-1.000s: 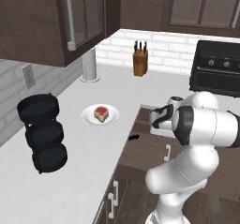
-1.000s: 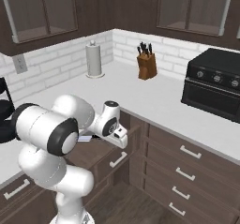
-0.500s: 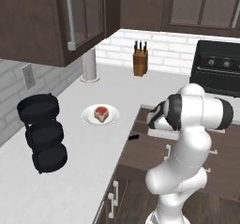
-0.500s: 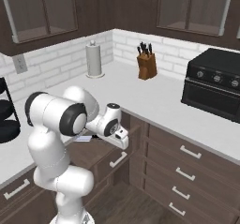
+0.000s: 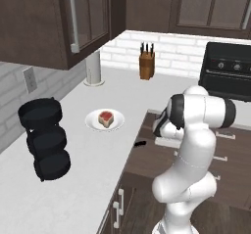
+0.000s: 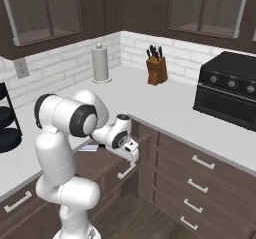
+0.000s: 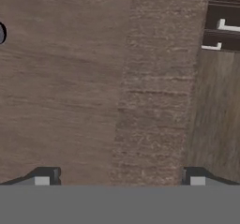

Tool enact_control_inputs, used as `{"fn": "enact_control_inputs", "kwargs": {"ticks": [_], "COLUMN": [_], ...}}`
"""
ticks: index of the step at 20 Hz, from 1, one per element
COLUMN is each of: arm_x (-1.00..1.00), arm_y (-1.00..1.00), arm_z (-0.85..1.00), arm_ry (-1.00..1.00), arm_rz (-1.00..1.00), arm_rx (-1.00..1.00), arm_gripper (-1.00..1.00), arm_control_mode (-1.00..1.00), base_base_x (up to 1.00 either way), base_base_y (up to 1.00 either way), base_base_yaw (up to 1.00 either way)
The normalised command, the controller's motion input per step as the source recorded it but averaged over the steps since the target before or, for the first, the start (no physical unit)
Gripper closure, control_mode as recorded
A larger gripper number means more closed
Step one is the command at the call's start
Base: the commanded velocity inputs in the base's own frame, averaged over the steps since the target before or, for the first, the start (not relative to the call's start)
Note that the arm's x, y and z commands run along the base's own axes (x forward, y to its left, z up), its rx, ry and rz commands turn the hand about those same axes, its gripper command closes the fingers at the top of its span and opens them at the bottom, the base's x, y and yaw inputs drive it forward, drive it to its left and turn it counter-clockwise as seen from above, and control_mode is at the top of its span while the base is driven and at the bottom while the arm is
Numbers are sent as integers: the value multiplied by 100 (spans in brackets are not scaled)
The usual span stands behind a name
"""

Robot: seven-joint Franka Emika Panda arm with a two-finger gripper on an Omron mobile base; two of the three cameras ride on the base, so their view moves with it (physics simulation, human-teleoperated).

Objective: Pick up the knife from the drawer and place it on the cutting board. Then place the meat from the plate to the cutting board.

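Tool (image 7: pixel 119 183) wide open above drawer (image 7: pixel 70 101) floor, knife handle (image 5: pixel 140 143) aside

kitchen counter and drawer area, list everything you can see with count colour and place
plate: 1, white, on the counter left of the open drawer
meat: 1, red-pink, on the plate
knife: 1, dark handle end showing, in the drawer, partly hidden by the counter edge in the left view
drawer: 1, dark brown, pulled open under the counter edge
knife block: 1, tan with dark handles, by the back wall
paper towel roll: 1, grey-white, upright near the corner
tiered rack: 1, black, on the counter at far left
oven: 1, black, on the counter at right
outlet: 1, pale, on the brick wall
gripper: 1, white, over the drawer, jaws apart in the hand view
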Motion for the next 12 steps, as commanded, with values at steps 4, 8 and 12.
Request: {"fn": "enact_control_inputs", "kwargs": {"ticks": [4, 8, 12], "arm_x": [-48, -88, -79], "arm_y": [-41, -65, -66], "arm_z": [-4, 0, 0], "arm_ry": [0, 0, 0], "arm_rz": [0, 0, 0], "arm_rx": [0, 0, 0], "arm_gripper": [-100, -100, -100], "arm_control_mode": [-100, -100, -100], "base_base_x": [0, 0, 0], "base_base_y": [0, 0, 0], "base_base_yaw": [0, 0, 0]}}
